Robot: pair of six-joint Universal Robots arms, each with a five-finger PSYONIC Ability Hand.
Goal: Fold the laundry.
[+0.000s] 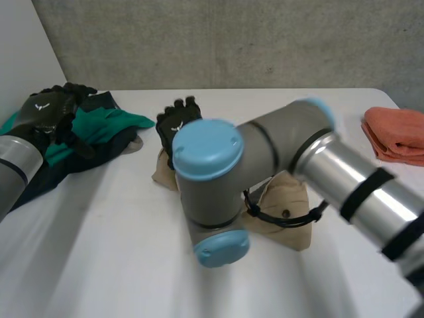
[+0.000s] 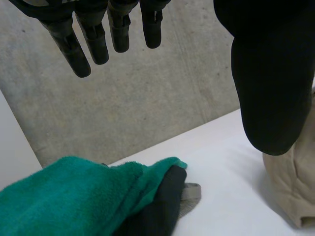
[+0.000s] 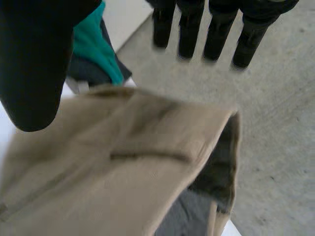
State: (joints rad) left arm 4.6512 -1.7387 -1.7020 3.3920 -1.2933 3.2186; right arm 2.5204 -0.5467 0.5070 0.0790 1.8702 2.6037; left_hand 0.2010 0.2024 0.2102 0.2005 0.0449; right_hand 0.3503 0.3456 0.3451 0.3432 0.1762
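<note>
A beige garment [image 1: 288, 222] lies crumpled in the middle of the white table [image 1: 99, 258], partly hidden behind my right arm. My right hand [image 1: 179, 122] hovers over its far edge. In the right wrist view its fingers [image 3: 216, 29] are straight and spread from the thumb, with the beige garment [image 3: 123, 167] under the palm and nothing pinched. A pile of green cloth [image 1: 106, 126] and dark cloth [image 1: 59, 169] lies at the far left. My left hand [image 1: 50, 109] is above that pile, its fingers [image 2: 93, 34] straight and empty over the green cloth [image 2: 74, 196].
A folded orange towel [image 1: 397, 136] sits at the table's far right edge. A concrete wall [image 1: 232, 40] runs behind the table. My right arm's wrist [image 1: 212, 192] stands over the table's middle.
</note>
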